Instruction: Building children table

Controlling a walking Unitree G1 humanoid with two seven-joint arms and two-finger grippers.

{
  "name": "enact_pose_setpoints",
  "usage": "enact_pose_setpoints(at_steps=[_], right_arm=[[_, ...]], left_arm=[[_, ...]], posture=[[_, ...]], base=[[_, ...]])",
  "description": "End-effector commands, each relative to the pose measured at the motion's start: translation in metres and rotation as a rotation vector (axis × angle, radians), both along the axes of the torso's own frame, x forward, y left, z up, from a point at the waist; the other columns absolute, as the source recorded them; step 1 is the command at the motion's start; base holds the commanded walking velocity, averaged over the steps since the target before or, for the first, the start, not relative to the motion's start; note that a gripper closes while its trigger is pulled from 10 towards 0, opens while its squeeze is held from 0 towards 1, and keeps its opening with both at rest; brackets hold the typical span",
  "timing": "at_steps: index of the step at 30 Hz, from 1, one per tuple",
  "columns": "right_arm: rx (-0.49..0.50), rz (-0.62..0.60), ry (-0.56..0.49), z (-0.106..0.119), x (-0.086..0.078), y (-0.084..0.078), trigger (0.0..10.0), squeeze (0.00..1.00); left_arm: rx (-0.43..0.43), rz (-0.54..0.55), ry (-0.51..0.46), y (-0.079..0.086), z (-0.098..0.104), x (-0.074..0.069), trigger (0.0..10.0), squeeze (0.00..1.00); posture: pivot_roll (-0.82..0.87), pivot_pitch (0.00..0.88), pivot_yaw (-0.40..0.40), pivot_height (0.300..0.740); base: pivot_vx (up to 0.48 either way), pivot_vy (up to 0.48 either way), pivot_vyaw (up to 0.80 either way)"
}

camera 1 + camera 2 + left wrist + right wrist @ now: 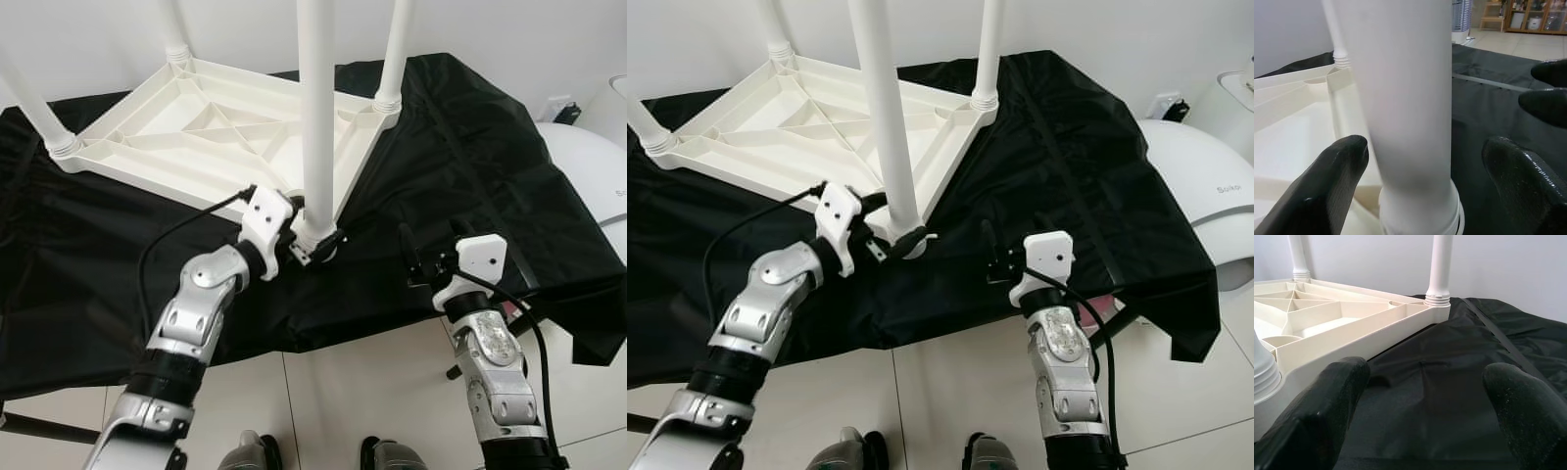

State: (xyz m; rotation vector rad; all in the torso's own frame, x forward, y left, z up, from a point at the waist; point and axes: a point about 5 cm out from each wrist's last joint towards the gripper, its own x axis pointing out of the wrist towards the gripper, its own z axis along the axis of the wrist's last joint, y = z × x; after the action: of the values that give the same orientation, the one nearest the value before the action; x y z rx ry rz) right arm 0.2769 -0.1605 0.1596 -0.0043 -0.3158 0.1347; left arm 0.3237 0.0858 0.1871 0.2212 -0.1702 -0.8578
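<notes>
Here, the nearest white leg (315,117) is straddled by the left gripper (315,245), fingers apart; beside it, the right gripper (411,257) is held wide.

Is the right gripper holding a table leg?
No, the right gripper hovers open over the black cloth, beside the near leg.

White table (211,132), black cloth (460,157)
</notes>
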Motion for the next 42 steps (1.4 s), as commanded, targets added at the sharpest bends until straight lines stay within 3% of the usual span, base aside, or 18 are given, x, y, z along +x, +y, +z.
enact_pose_setpoints(at_steps=[1, 10, 18, 19, 22, 23, 29, 30, 33, 34, 35, 37, 40, 42], right_arm=[[-0.001, 0.000, 0.015, -0.002, -0.001, 0.002, 10.0, 0.00], [0.002, -0.011, 0.013, -0.002, -0.001, 0.002, 10.0, 0.00], [0.002, -0.012, 0.013, -0.002, -0.002, 0.003, 10.0, 0.00], [0.003, -0.011, 0.013, -0.002, -0.002, 0.004, 10.0, 0.00], [0.004, -0.010, 0.013, -0.002, -0.002, 0.004, 10.0, 0.00], [0.004, -0.010, 0.013, -0.002, -0.002, 0.004, 10.0, 0.00], [0.004, -0.009, 0.016, -0.003, -0.002, 0.004, 10.0, 0.00], [0.005, -0.007, 0.017, -0.003, -0.002, 0.005, 10.0, 0.00], [0.005, -0.007, 0.017, -0.003, -0.002, 0.005, 10.0, 0.00], [0.005, -0.005, 0.017, -0.003, -0.002, 0.006, 10.0, 0.00], [0.005, -0.004, 0.018, -0.003, -0.002, 0.006, 10.0, 0.00], [0.005, -0.001, 0.018, -0.004, -0.001, 0.007, 10.0, 0.00], [0.008, 0.011, 0.020, -0.004, 0.000, 0.010, 10.0, 0.00], [0.009, 0.014, 0.020, -0.004, 0.000, 0.011, 10.0, 0.00]], left_arm=[[-0.041, 0.245, 0.001, 0.010, -0.003, 0.009, 10.0, 0.00], [-0.101, 0.346, 0.011, -0.004, 0.005, 0.021, 10.0, 0.00], [-0.139, 0.364, 0.045, -0.013, 0.006, 0.022, 10.0, 0.00], [-0.142, 0.361, 0.053, -0.014, 0.005, 0.022, 4.1, 0.00], [-0.130, 0.363, 0.037, -0.013, 0.006, 0.022, 4.1, 0.00], [-0.128, 0.358, 0.042, -0.012, 0.005, 0.021, 0.0, 0.00], [-0.118, 0.329, 0.058, -0.006, 0.002, 0.016, 0.0, 0.00], [-0.104, 0.326, 0.063, 0.000, 0.000, 0.011, 0.8, 0.00], [-0.101, 0.327, 0.065, 0.002, 0.000, 0.010, 0.8, 0.00], [-0.086, 0.317, 0.066, 0.005, -0.002, 0.007, 6.3, 0.00], [-0.069, 0.296, 0.069, 0.010, -0.005, 0.002, 10.0, 0.00], [-0.053, 0.269, 0.069, 0.015, -0.007, -0.004, 10.0, 0.00], [-0.001, 0.150, 0.066, 0.030, -0.012, -0.026, 10.0, 0.00], [0.013, 0.129, 0.067, 0.033, -0.014, -0.030, 10.0, 0.00]], posture=[[-0.14, 0.153, 0.077, 0.740], [-0.15, 0.156, 0.079, 0.740], [-0.15, 0.156, 0.081, 0.740], [-0.15, 0.158, 0.082, 0.740], [-0.15, 0.158, 0.082, 0.740], [-0.15, 0.158, 0.082, 0.740], [-0.14, 0.159, 0.082, 0.740], [-0.14, 0.157, 0.082, 0.740], [-0.14, 0.157, 0.082, 0.740], [-0.14, 0.157, 0.082, 0.740], [-0.14, 0.157, 0.082, 0.740], [-0.12, 0.156, 0.083, 0.740], [-0.11, 0.154, 0.080, 0.740], [-0.11, 0.154, 0.080, 0.740]], base=[[0.000, 0.000, 0.00], [0.000, 0.000, 0.00], [0.000, 0.000, 0.00], [0.000, 0.000, 0.00], [0.000, 0.000, 0.00], [0.000, 0.000, 0.00], [0.000, 0.000, 0.00], [0.000, 0.000, 0.00], [0.000, 0.000, 0.00], [0.000, 0.000, 0.00], [0.000, 0.000, 0.00], [0.000, 0.000, 0.00], [0.000, 0.000, 0.00], [0.000, 0.000, 0.00]])
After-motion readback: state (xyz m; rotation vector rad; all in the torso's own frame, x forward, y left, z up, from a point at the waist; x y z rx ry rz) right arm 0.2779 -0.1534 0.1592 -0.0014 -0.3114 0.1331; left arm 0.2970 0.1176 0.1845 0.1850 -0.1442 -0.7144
